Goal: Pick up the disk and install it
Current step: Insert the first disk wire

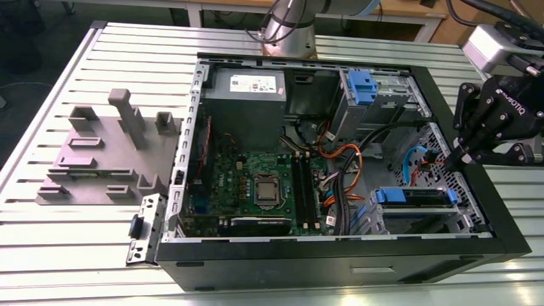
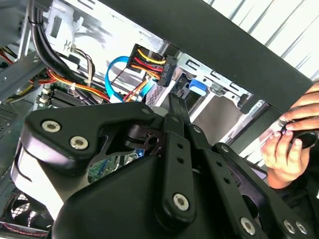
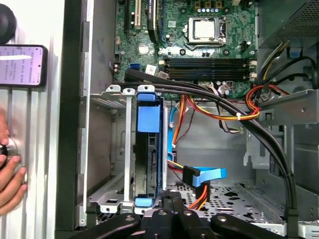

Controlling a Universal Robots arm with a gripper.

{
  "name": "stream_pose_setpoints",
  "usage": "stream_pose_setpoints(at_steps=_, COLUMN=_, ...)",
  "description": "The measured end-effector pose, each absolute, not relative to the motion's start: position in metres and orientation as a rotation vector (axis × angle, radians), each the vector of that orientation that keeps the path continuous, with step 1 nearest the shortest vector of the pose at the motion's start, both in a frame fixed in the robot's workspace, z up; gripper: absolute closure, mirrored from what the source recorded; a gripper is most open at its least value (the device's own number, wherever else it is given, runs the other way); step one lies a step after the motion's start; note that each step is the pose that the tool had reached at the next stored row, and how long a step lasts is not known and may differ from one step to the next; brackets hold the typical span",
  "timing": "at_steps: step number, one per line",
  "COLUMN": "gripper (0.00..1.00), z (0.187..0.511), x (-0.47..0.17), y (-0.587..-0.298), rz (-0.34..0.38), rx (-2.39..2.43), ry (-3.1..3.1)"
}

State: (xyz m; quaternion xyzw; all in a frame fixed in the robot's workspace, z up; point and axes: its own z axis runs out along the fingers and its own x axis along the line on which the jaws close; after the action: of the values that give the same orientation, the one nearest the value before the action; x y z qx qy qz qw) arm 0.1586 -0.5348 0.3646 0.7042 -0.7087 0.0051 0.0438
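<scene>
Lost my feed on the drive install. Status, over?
Gripper hovering at the case's right edge in the exterior view. Disk seated in its bay. Cable bundle alongside; a hand outside the case.

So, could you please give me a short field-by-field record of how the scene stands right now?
setting: open computer case lying on a slatted table
disk: seated on edge in the drive cage, blue frame showing; also in the exterior view
gripper: hovering over the case's edge at the exterior view's right, holding nothing visible
cables: blue flat cable and orange-yellow wires beside the cage
person: a hand on the table outside the case
</scene>
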Motion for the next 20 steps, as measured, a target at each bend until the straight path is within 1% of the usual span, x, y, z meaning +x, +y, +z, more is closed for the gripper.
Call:
stream_pose_setpoints(at_steps=2, gripper=0.89, z=0.364, x=0.159, y=-0.535, rz=0.033, rx=2.144, ry=-2.159)
stream_pose_setpoints(at_steps=10, gripper=0.89, z=0.364, x=0.159, y=-0.533, rz=0.041, rx=2.14, ry=-2.155)
stream_pose_setpoints(at_steps=20, gripper=0.89, z=0.363, x=0.161, y=-0.519, rz=0.063, rx=2.129, ry=-2.145)
